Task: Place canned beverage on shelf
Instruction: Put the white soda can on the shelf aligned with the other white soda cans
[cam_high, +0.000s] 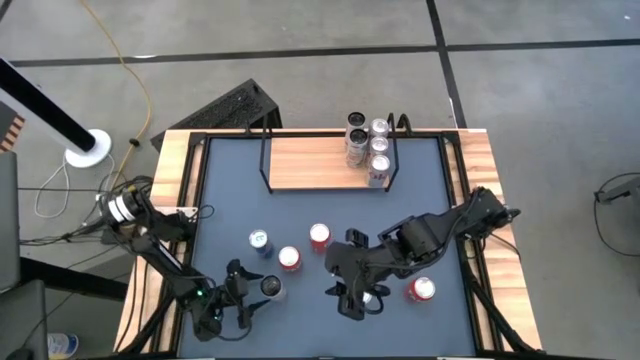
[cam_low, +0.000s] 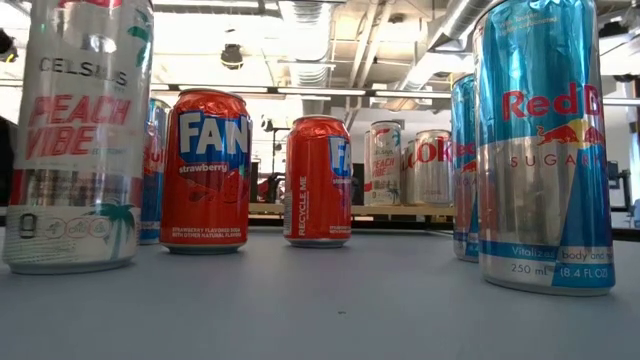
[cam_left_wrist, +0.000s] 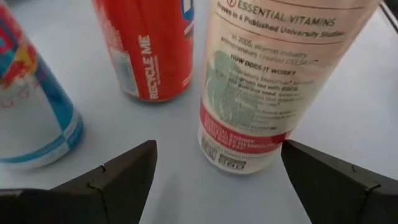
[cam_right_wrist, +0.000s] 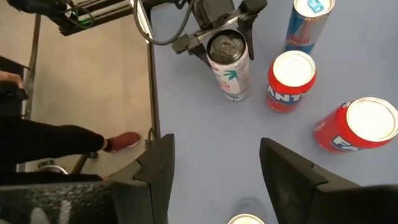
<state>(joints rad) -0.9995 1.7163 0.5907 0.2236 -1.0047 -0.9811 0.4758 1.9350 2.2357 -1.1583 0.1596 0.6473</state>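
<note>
Spread-apart fingers (cam_left_wrist: 118, 177) flank a white Celsius can (cam_left_wrist: 261, 93) (red can (cam_left_wrist: 152, 46), probably Fanta, just beyond).

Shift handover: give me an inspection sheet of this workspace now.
Surface: dark grey table top with wood edging.
Job's things: light-wood shelf with black wire frame at the far edge, five cans clustered at its right end; tall white Celsius can; two red Fanta cans; blue Red Bull can; another red can.
Clutter: nothing seen.
Grippers: left gripper open around the Celsius can, not touching; right gripper open above another can's top.
Cables: yellow cable on floor.
Surroundings: person's leg and red shoe.
</note>
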